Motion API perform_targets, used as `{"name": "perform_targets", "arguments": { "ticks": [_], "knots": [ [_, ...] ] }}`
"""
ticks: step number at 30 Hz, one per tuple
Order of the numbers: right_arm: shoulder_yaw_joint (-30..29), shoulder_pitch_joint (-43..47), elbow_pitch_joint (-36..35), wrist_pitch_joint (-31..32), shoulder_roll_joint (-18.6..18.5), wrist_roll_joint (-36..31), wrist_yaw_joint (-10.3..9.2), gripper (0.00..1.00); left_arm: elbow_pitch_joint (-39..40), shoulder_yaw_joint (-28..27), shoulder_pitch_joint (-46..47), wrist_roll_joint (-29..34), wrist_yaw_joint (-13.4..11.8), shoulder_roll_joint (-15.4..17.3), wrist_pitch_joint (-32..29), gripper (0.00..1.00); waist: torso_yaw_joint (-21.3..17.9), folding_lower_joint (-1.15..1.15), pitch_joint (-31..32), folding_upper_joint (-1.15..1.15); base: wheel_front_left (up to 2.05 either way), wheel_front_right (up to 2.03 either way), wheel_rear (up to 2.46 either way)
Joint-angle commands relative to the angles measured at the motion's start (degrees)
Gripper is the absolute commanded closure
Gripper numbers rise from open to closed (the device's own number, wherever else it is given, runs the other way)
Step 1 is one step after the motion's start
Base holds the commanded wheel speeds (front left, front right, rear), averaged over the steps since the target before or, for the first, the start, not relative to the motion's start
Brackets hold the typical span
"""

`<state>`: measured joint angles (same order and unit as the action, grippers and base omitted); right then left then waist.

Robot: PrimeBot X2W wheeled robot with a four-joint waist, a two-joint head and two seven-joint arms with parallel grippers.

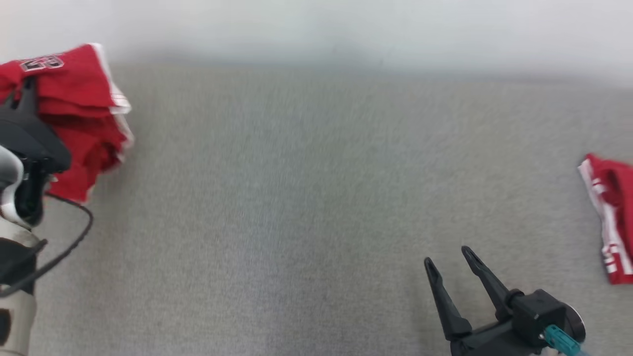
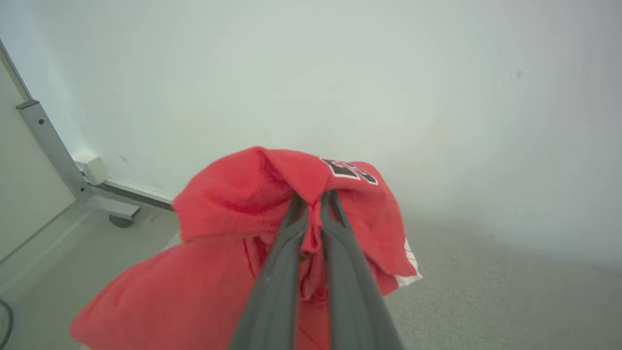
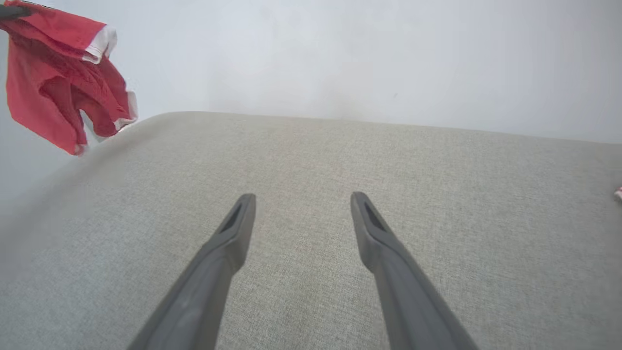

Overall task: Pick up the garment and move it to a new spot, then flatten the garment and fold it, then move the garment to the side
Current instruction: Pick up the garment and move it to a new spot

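Note:
A red garment (image 1: 79, 113) with white trim and a number patch hangs bunched at the far left of the head view, lifted off the grey surface (image 1: 306, 198). My left gripper (image 2: 313, 197) is shut on a fold of that garment (image 2: 233, 209), which drapes round both fingers. In the right wrist view the same garment (image 3: 58, 82) dangles at the upper left. My right gripper (image 1: 447, 257) hovers open at the lower right above the bare fabric, its fingers (image 3: 238, 223) spread with nothing between them.
A second red and white garment (image 1: 610, 217) lies at the right edge of the grey surface. A pale wall (image 1: 346, 29) runs behind it. A metal frame leg (image 2: 53, 146) stands to the left in the left wrist view.

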<state>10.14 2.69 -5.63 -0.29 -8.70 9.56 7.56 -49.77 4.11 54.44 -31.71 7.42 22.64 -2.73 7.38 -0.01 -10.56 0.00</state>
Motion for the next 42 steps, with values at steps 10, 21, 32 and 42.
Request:
{"name": "perform_targets", "arguments": {
  "ticks": [10,21,32,42],
  "knots": [
    [-4.8,3.1,1.3,-1.5,2.5,-1.7,-0.11,0.0,30.3,5.7,-10.4,-6.9,-0.4,-2.5,-7.2,1.0,-11.6,0.01,16.3,0.0,0.0,0.0,0.0],
    [-4.0,1.9,-0.3,0.1,1.8,-1.6,-0.11,0.0,50.8,8.1,-27.5,-9.2,-5.6,-11.8,-1.8,1.0,-23.6,0.01,13.7,0.0,0.0,0.0,0.0],
    [-1.8,-0.2,1.2,-0.9,1.8,-0.7,-0.11,0.0,35.4,15.5,-35.6,-4.7,-5.9,-16.9,5.7,1.0,-29.1,0.01,9.5,0.0,0.0,0.0,0.0],
    [-1.9,0.4,2.8,-1.0,1.6,-0.5,-0.11,0.0,25.2,18.6,-37.5,-0.6,-6.1,-17.3,13.3,0.0,-25.0,0.01,10.6,0.0,0.0,0.0,0.0]
  ]
}}
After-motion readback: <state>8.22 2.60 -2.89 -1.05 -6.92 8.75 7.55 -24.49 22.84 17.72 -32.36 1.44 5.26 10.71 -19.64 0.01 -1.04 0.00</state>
